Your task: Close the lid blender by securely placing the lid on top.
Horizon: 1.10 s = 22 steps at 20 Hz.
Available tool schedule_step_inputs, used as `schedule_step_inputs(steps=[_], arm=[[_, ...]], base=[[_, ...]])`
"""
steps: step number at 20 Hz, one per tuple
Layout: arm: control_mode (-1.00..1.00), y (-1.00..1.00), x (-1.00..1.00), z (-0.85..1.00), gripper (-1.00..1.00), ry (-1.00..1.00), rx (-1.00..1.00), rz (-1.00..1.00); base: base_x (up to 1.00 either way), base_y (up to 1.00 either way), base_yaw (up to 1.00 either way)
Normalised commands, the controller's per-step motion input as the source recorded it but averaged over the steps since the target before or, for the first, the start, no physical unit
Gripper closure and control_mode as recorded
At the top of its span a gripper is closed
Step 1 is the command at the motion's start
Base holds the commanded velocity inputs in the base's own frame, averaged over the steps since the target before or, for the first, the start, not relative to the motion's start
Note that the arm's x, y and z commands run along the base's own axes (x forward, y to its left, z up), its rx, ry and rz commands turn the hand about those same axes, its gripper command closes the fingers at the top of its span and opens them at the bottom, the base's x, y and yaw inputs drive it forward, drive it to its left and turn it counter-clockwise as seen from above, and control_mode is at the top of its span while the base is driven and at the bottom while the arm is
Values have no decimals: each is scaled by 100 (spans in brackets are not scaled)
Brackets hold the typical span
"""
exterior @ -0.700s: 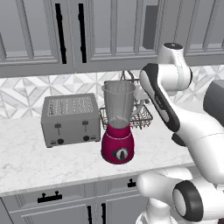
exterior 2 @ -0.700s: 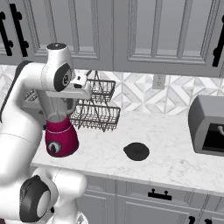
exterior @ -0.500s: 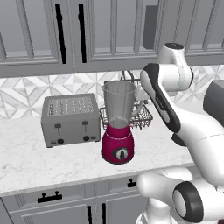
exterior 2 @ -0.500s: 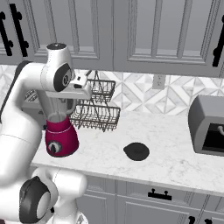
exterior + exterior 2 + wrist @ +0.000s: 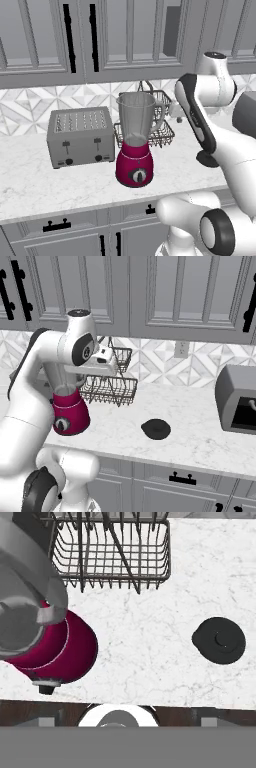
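Lid (image 5: 156, 429) flat on the counter (image 5: 200, 426), blender (image 5: 135, 145) upright beside, gripper (image 5: 107, 356) wide, empty.

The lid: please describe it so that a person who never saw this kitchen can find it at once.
On the white marble counter, look to the right of the magenta blender and in front of the wire rack. The lid lies flat and alone there, a small black round disc.

The blender (image 5: 135, 145) stands on the counter (image 5: 30, 180), its jar open at the top, just right of the toaster (image 5: 81, 137). A wire rack (image 5: 159, 132) sits behind it. My arm (image 5: 197, 117) rises at the right.
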Motion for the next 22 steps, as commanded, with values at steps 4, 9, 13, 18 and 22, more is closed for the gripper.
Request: schedule_step_inputs(steps=[4,9,13,18,22], arm=[[-100,-70,-18,-26,-100,8,0,-4],[-100,-69,-21,-30,-100,1,0,-1],[-100,-53,-22,-22,-100,0,0,0],[-100,-43,-3,-41,-100,-1,0,-1],[-100,-51,-1,-60,-100,-12,4,0]], base=[[0,0,0],[0,0,0],[0,0,0],[0,0,0],[0,0,0]])
